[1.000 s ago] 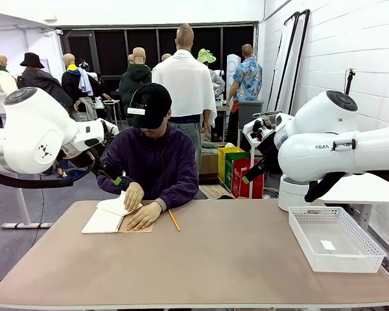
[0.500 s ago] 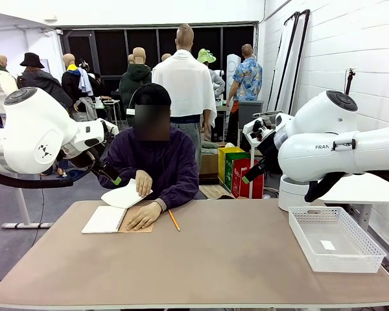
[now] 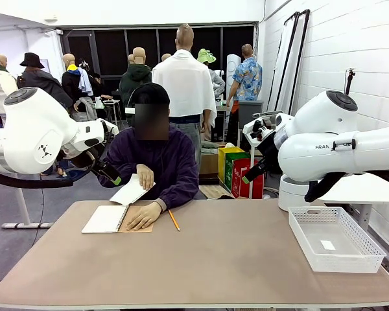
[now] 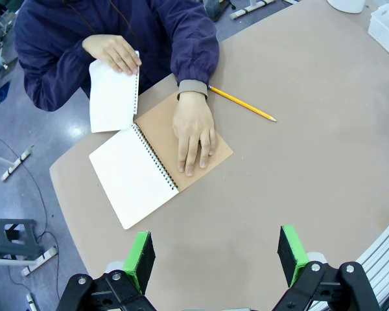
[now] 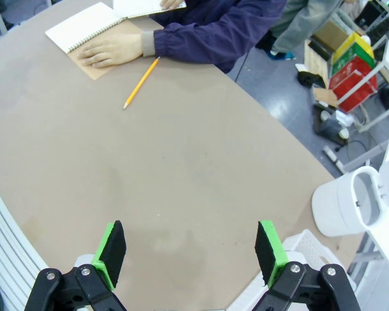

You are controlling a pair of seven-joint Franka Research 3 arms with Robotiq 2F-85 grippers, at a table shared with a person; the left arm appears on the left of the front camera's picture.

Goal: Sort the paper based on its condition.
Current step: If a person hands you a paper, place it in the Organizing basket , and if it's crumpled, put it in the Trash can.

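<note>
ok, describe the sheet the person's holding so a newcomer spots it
Start at the person at the far side of the table, one hand flat on an open spiral notebook. The paper is the white sheet their other hand holds beyond it: lifted off the table, spiral holes along one edge.

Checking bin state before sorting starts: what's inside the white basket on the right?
A small white slip lies flat on the floor of the white basket; it is the only thing I can see in it. The near mesh wall partly screens the floor strip just behind it.
</note>
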